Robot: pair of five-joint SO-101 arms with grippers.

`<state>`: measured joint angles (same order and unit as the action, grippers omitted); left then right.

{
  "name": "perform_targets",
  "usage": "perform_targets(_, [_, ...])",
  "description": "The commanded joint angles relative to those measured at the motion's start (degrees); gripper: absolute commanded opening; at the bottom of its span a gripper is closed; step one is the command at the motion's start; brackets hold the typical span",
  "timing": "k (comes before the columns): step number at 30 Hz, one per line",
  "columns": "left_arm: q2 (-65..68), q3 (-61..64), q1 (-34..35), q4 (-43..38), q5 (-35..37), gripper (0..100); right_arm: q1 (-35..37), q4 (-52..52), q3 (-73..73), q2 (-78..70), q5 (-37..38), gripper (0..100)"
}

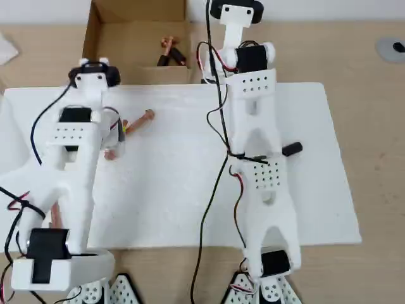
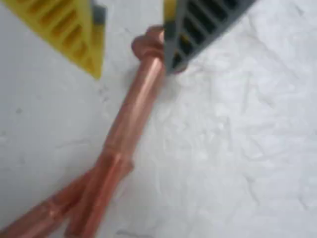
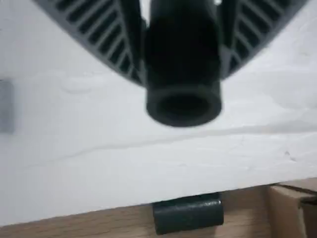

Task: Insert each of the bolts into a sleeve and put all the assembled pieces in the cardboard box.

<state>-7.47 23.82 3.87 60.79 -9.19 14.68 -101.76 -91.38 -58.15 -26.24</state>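
Left gripper (image 2: 133, 69), open, sits around the thin copper metal bolt (image 2: 136, 106) — lying 1-to-7 o'clock from above — while the right gripper (image 3: 183, 59) holds tight the short black tube sleeve (image 3: 183, 94).

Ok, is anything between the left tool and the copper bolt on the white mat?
Nothing visible. The left tool is open, with the bolt head between its fingers. A second bolt meets its other end, clear of the fingers.

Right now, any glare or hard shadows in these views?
High view: white mat evenly bright, no hard shadows. Left wrist view: mild sheen along the copper bolt. Right wrist view: black sleeve reads dark, with a faint rim highlight.
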Motion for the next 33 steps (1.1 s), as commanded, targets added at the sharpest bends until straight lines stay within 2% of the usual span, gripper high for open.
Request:
perform_targets(1, [0.0, -3.3, -0.5, 0.8, -0.5, 10, 0.7, -0.7, -2.7, 4.8, 0.5, 1.0])
perform_targets(17, [17.9, -9.8, 0.1, 0.9, -2.6, 9, 0.7, -0.7, -2.5, 4.8, 0.5, 0.9])
perform_targets(24, [18.9, -10.5, 0.2, 0.9, -3.2, 7, 0.7, -0.7, -2.5, 4.7, 0.5, 0.9])
perform_targets(26, [18.8, -10.5, 0.3, 1.5, -6.9, 1, 0.5, -0.7, -2.5, 4.6, 0.5, 0.9])
perform_targets(29, [18.0, -12.5, 2.3, 6.4, -12.6, 1, 0.3, -0.7, -2.5, 4.6, 0.5, 0.9])
perform_targets(33, [14.4, -16.4, 9.5, 9.9, -15.5, 1, 0.4, -0.7, -2.5, 4.6, 0.5, 0.9])
